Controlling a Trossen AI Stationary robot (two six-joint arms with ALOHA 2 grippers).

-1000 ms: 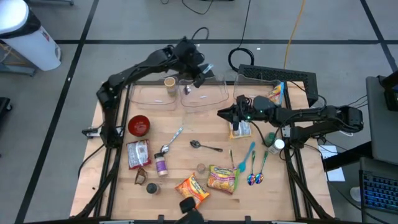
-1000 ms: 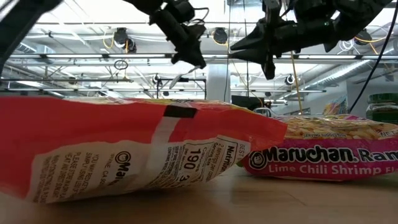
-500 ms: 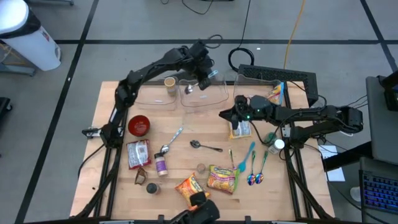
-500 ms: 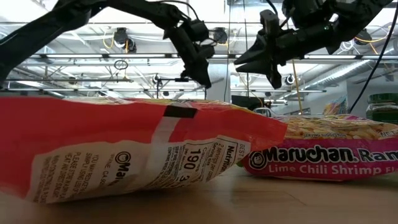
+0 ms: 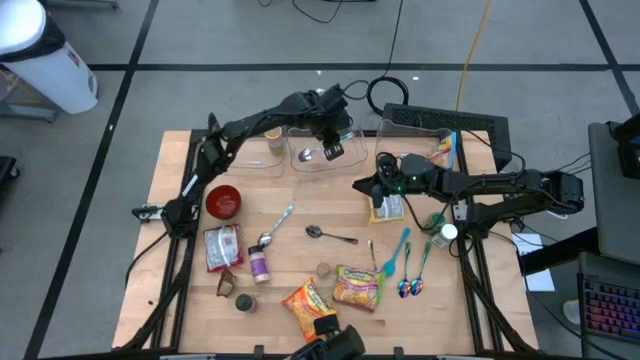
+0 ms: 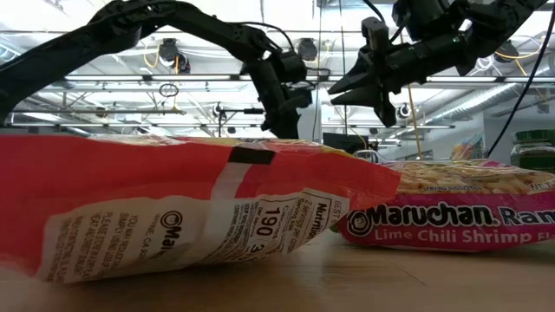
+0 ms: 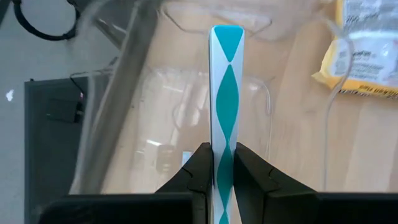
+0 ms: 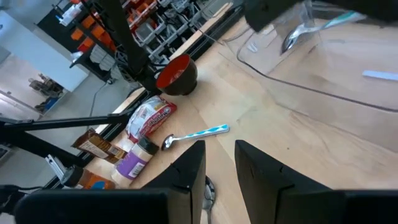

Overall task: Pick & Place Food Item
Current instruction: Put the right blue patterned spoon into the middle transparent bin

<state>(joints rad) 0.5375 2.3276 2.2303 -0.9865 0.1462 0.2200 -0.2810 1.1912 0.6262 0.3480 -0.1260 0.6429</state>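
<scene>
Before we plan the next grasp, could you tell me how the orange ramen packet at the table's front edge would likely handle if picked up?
The orange ramen packet looks like a thin printed wrapper, so probably light and crinkly, perhaps slippery. It lies flat, so unlikely to roll. Its contents may crack under a hard pinch.

Overhead, table-level and wrist cameras share the table point(image 5: 300, 210).

A bare wooden desk point(image 5: 180, 165) carries a red bowl point(image 5: 223, 201) near its left edge. Toward the middle lie a blue-handled spoon point(image 5: 272, 228) and a plain metal spoon point(image 5: 330, 235) – apart from each other. A small purple-labelled jar point(image 5: 259, 265) lies just below the blue-handled one. On the right side two teal spoons point(image 5: 398, 252) lie side by side near a green-lidded jar point(image 5: 437, 222). Beyond the desk, on the floor – a white bin point(image 5: 45, 60) and a coiled black cable point(image 5: 385, 92).
</scene>
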